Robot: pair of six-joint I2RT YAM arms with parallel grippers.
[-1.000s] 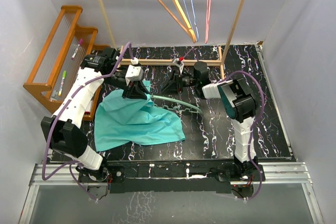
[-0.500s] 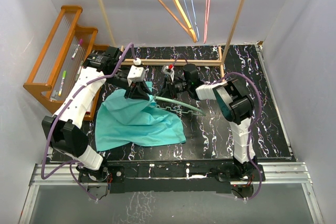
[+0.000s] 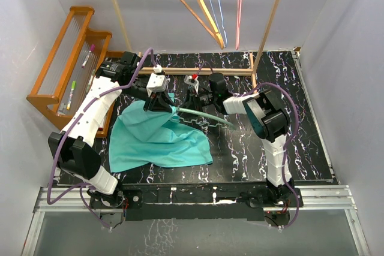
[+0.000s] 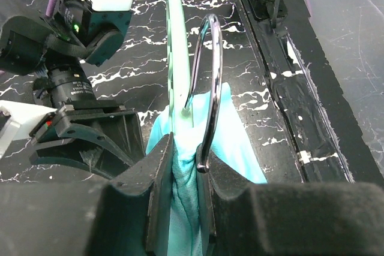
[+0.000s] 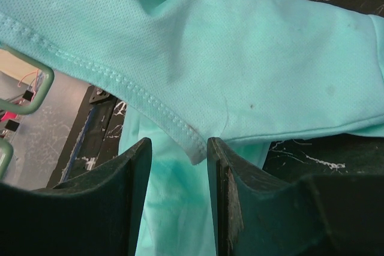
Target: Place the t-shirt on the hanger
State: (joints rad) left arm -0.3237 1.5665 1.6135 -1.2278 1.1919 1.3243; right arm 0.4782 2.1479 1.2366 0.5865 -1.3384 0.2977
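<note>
Teal-green short-sleeved cloth t-shirt lies spread on the black marbled table. At its 12 o'clock edge, the left pincer grips the pale mint-green slim plastic hanger neck together with cloth. The right pincer has shifted toward 9 o'clock, part open, astride the hem. Judgement: threading is under way.

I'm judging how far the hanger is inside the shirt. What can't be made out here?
- Top view: the hanger's near arm, hidden under the t-shirt and left hand.
- Left wrist: the hanger's near arm, hidden behind cloth and that hand's fingers.
- Right wrist: most of the hanger, cut off at the left edge.
</note>
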